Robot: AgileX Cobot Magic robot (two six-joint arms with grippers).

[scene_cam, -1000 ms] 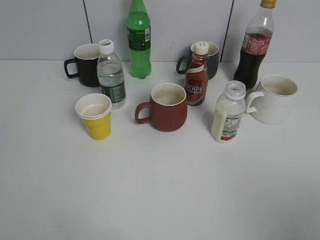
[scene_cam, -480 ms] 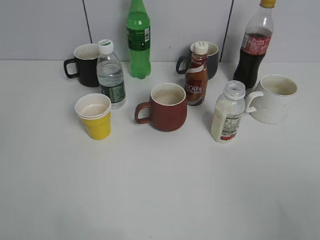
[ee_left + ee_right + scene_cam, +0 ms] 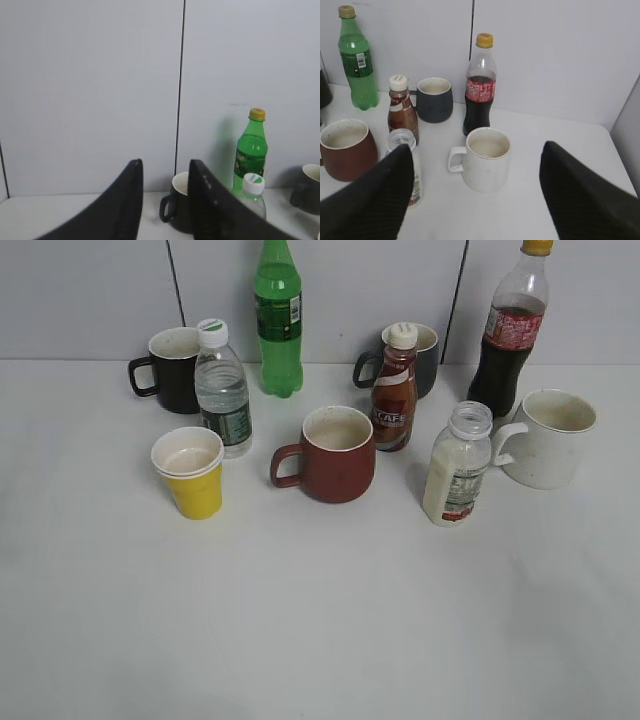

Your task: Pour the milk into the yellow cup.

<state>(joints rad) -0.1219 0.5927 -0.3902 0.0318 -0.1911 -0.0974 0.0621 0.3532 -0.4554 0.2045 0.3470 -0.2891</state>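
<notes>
nothing on bench [image 3: 320, 620] moved since earlier frame. milk [image 3: 456, 478] upright, uncapped, right of red mug [image 3: 334, 454]; yellow cup [image 3: 190, 472] left of it. right gripper [image 3: 475, 195] wide apart, short of milk; left gripper [image 3: 165, 200] narrowly apart, empty.

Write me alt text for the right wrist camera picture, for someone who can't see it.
An open gripper hangs above a white table, its dark fingers wide apart, framing a white mug. The capless milk bottle stands at left, beside a brick-red mug. Behind: a brown coffee bottle, grey mug, cola bottle, green bottle.
</notes>
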